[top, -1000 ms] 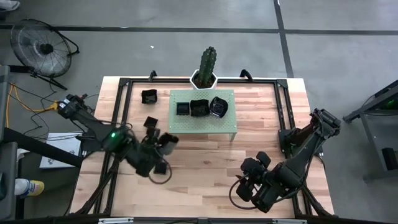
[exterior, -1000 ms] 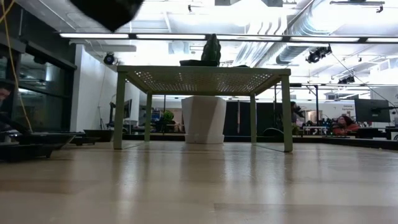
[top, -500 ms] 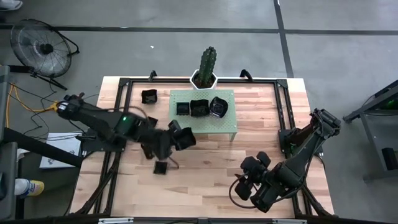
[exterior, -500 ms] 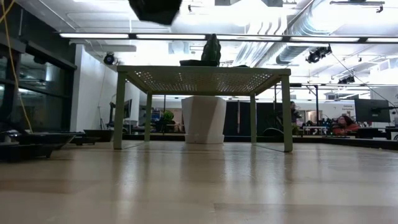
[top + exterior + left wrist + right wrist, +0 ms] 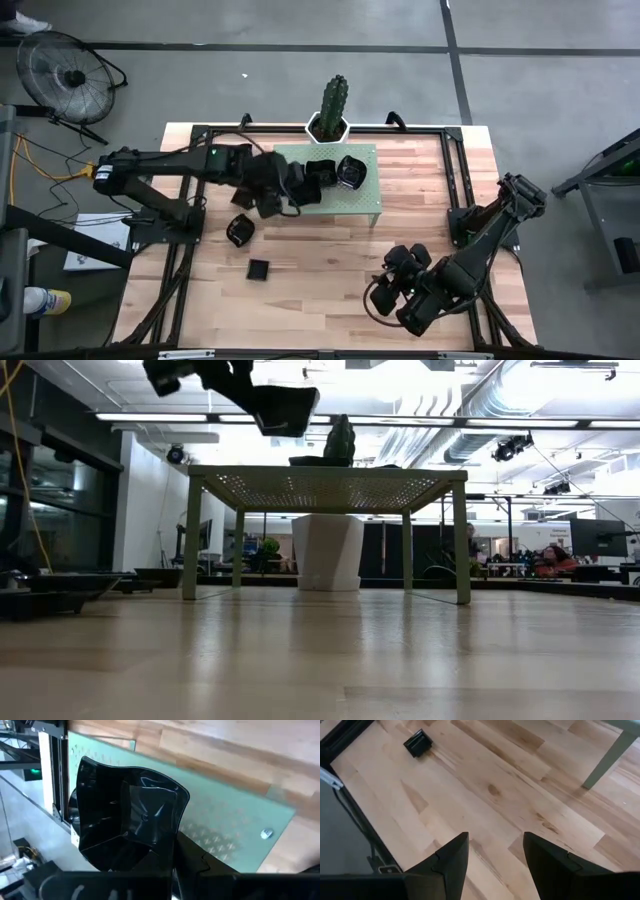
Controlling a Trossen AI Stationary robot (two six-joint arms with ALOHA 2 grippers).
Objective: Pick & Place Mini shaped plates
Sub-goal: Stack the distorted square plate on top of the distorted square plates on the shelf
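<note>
My left gripper (image 5: pixel 283 191) hangs shut on a glossy black wavy-edged mini plate (image 5: pixel 130 822) over the left part of the pale green perforated stand (image 5: pixel 366 203). In the low view the plate (image 5: pixel 285 410) is above the stand's top (image 5: pixel 330 485). Three more plates (image 5: pixel 321 172) (image 5: pixel 350 171) sit on the stand. Two others (image 5: pixel 238 229) (image 5: pixel 259 269) lie on the wood to the stand's near left. My right gripper (image 5: pixel 495 862) waits open above the table's near right part, nothing between its fingers. My left gripper holds the plate by its rim (image 5: pixel 150 854); one finger shows just right of the plate, the other is hidden behind it at the wrist picture's bottom edge. It comes slanting down from the table's left side. The plate is tilted, its hollow facing the wrist camera, lifted clear of the stand.
A cactus in a white pot (image 5: pixel 331 108) stands at the far edge behind the stand. A black frame (image 5: pixel 200 135) runs around the table. Bare wood (image 5: pixel 330 270) lies between the two arms. A small plate (image 5: pixel 417 743) shows far off in the right wrist view.
My left gripper has swung from the table's near left part toward the far edge and right, up to the stand, rolling about its own axis. It stayed shut and carried the plate clear of the table. My right gripper has kept its place.
</note>
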